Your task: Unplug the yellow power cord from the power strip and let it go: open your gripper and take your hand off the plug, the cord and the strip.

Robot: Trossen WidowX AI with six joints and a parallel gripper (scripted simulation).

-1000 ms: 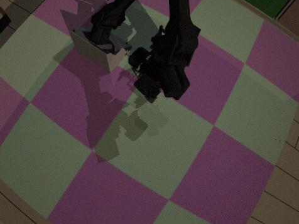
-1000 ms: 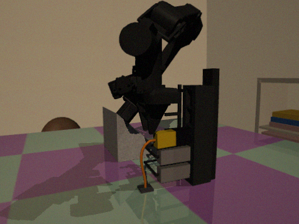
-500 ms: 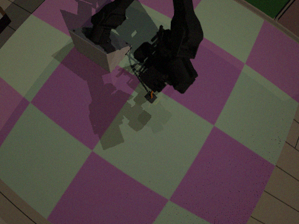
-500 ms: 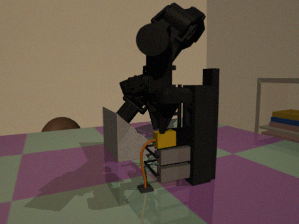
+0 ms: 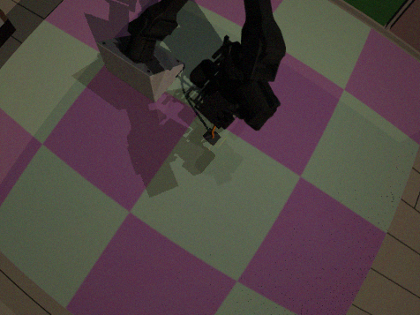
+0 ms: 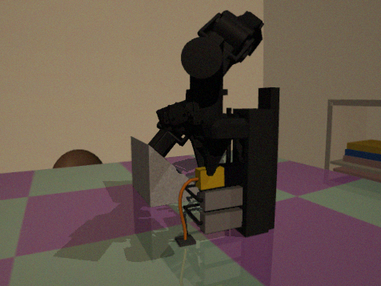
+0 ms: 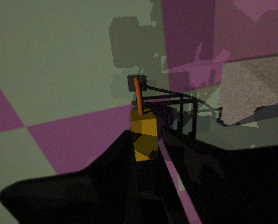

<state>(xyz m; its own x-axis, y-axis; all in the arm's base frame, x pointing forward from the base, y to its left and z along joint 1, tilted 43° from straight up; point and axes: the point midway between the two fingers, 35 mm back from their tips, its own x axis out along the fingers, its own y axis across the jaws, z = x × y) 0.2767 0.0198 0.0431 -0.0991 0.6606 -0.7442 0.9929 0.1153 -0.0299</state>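
The yellow plug sits level just above the upper grey plug. The lower grey plug is below that. Both grey plugs reach the tall black power strip; the yellow plug stands further out, with something dark between it and the strip. Its orange-yellow cord curves down to a small dark block. My gripper is slightly open, with its fingertips on both sides of the yellow plug. Whether a finger touches it is hard to tell.
Black cords run beside the plugs. A pale box stands beneath the arm's lower end. A rack with stacked coloured things is at the right of the exterior view. A brown round thing is behind.
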